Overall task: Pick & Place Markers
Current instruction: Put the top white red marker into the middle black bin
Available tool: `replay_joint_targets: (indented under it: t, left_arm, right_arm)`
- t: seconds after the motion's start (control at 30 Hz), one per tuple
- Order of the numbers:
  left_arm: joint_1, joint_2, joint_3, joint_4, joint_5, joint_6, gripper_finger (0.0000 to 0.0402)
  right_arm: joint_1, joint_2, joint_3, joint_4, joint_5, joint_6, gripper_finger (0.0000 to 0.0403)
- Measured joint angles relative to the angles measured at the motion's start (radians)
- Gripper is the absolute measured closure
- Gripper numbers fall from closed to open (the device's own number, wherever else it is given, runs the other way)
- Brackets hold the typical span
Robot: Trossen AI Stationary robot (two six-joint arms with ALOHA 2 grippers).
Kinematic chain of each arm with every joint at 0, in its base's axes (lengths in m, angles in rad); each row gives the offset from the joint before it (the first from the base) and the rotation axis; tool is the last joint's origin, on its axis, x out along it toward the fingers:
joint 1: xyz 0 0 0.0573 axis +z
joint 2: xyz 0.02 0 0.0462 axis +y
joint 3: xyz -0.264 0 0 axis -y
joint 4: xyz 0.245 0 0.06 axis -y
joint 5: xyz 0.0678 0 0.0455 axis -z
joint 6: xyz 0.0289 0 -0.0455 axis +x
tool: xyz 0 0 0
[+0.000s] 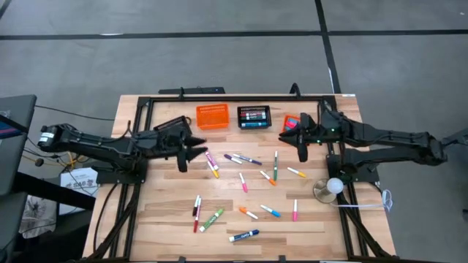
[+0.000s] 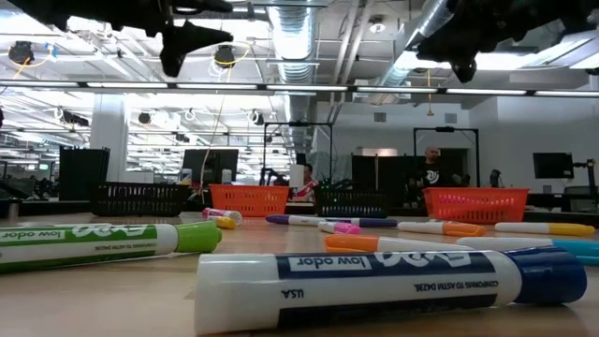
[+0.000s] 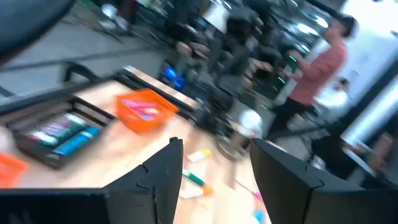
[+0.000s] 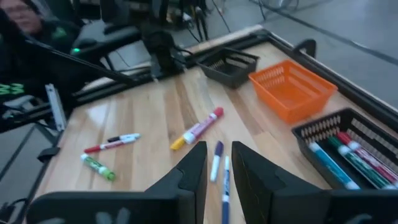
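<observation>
Several markers in mixed colours lie flat and scattered on the wooden table. In the low view a blue-capped marker and a green-capped marker lie nearest. More markers lie inside a black basket at the far edge. My left gripper hovers above the table's left half, pointing level toward the right. It is open, and its fingers have nothing between them. My right gripper hangs over the right half, tilted slightly down. Its fingers are nearly together on nothing; purple markers lie on the table beyond them.
An orange basket stands left of the black one, and another orange basket stands right of it. A second black basket is at the far left. A white ball on a round metal base stands near the right edge. People stand in the room beyond.
</observation>
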Motion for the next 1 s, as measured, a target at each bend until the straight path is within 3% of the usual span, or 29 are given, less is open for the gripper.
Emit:
replay_joint_targets:
  t: [0.2,0.4,0.77,1.0]
  left_arm:
    - [-0.049,0.157,0.078,-0.017,0.037,-0.018,0.0215]
    - [-0.036,0.300,0.157,-0.085,0.085,-0.166,0.0215]
    - [0.043,0.430,0.203,-0.083,0.088,-0.420,0.0215]
    - [0.051,0.447,0.203,-0.074,0.089,-0.445,0.0215]
  right_arm:
    - [0.036,-0.040,-0.066,0.104,0.074,0.032,0.0339]
    - [0.055,-0.069,-0.122,0.136,0.081,0.084,0.0339]
    - [0.066,-0.107,-0.166,0.247,0.081,0.047,0.0339]
    - [0.066,-0.134,-0.166,0.238,0.079,0.016,0.0339]
